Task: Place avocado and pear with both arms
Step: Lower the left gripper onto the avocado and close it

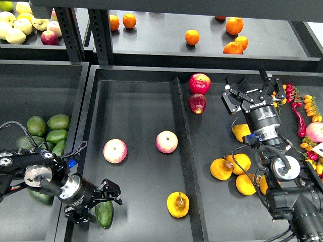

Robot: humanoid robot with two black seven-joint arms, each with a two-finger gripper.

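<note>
The avocado (104,215) is dark green and lies on the floor of the middle tray's left compartment, near the front left corner. My left gripper (104,203) is open just over its upper end and no longer grips it. The pear (177,204), yellow-orange with a brown blotch, lies in the same compartment near the front right, beside the divider. My right gripper (251,91) is open and empty, held above the right compartment, far from the pear.
Two pink-yellow apples (115,150) (166,141) lie mid-compartment. A divider (180,136) splits the tray. Red apples (200,83) and plain yellow pears (222,169) lie to its right. Other avocados (48,130) fill the left bin. Oranges (192,37) sit on the shelf. Chillies (299,113) lie far right.
</note>
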